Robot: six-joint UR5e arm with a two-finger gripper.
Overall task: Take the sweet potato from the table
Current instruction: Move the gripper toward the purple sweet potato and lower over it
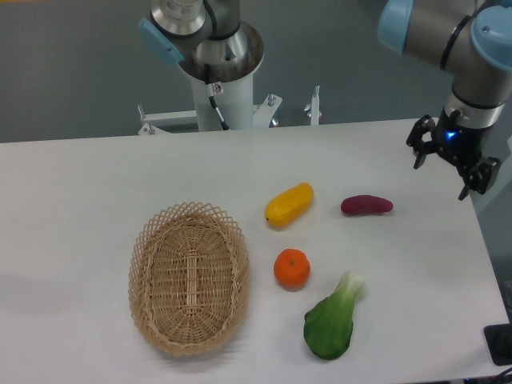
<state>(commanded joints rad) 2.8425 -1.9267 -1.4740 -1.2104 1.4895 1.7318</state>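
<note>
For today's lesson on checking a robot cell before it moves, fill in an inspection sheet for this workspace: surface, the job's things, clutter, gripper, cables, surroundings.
Surface: white table, plain and matte, no spills seen.
Job's things: sweet potato lies flat on the table at right, apart from everything else, untouched.
Clutter: yellow oblong fruit left of the sweet potato; orange below that; green leafy vegetable near the front edge; empty wicker basket at left.
Gripper: gripper open, holding nothing, up and to the right of the sweet potato, near the table's right edge.
Cables: a black cable runs down the robot base pedestal.
Surroundings: grey floor behind the table; a second robot arm behind the table at top left; a dark object at the bottom right corner.
</note>
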